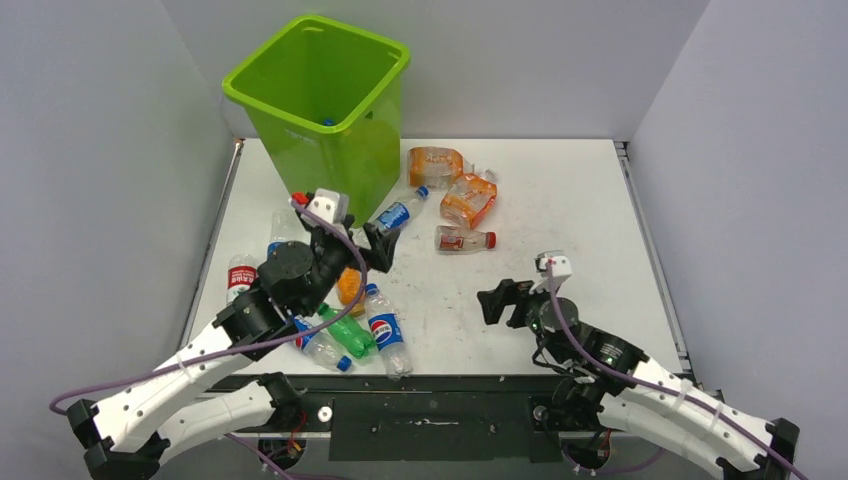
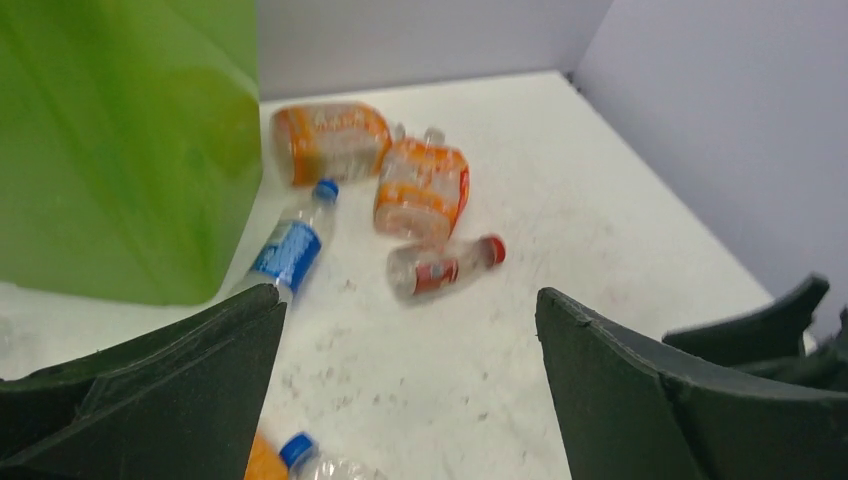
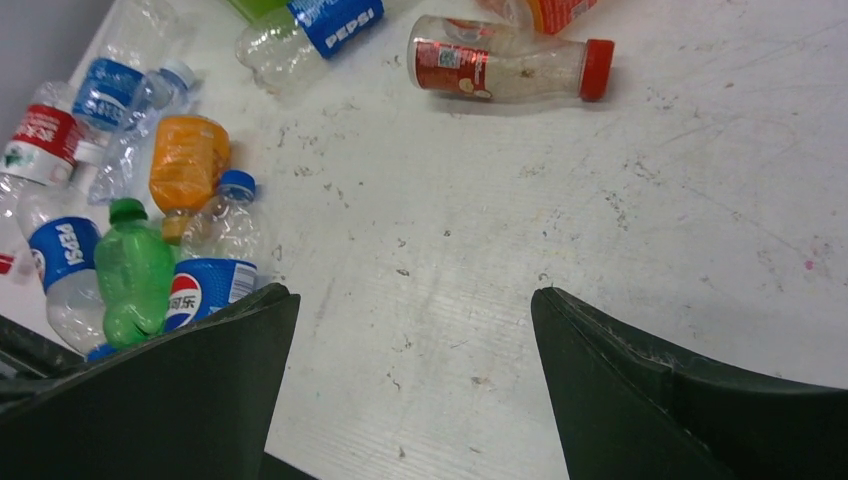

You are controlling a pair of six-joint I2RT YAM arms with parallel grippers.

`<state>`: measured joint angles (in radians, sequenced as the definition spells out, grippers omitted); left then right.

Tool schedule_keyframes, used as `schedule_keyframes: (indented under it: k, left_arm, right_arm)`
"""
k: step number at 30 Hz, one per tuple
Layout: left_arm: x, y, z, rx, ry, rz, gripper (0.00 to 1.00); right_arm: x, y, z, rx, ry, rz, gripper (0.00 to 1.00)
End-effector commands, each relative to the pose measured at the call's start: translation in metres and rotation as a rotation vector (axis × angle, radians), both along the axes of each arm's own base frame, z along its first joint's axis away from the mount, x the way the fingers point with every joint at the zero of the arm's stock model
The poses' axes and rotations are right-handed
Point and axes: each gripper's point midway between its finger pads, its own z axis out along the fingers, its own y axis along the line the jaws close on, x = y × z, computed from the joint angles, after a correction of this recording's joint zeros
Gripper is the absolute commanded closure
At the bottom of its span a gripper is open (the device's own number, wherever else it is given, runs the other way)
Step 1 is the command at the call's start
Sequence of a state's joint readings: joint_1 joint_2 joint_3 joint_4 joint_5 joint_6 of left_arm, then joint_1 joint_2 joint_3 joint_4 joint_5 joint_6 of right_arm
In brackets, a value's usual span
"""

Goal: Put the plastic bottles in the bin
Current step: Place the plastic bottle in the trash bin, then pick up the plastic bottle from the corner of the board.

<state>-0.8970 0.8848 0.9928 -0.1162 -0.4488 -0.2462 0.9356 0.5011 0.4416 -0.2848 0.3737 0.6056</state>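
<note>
Centre frame, the left gripper hangs wide open near the bin. Straddling the blue-label bottle mid-body should grip best. At lower right, the right gripper gapes empty too.

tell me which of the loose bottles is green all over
The green bottle lying in the near-left pile, beside a blue-labelled Pepsi bottle. It alone has a green body and cap; the others are clear or orange.

I look down from six o'clock overhead; my close wrist views, facing one and ten, share the red-capped bottle.
</note>
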Motion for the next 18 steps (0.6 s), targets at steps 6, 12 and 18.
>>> schedule_keyframes:
  k: [6, 12, 18]
  left_arm:
    - [-0.03, 0.032, -0.066, -0.022, -0.005, -0.019, 0.04]
    - [-0.033, 0.073, -0.083, -0.052, -0.023, 0.13, 0.04]
    - [-0.039, 0.086, -0.075, -0.1, -0.039, 0.158, 0.04]
  right_arm:
    - [0.009, 0.096, -0.031, -0.016, 0.077, 0.296, 0.09]
    - [-0.019, 0.183, -0.053, 0.021, 0.193, 0.524, 0.09]
    - [-0.027, 0.233, -0.062, 0.028, 0.248, 0.578, 0.1]
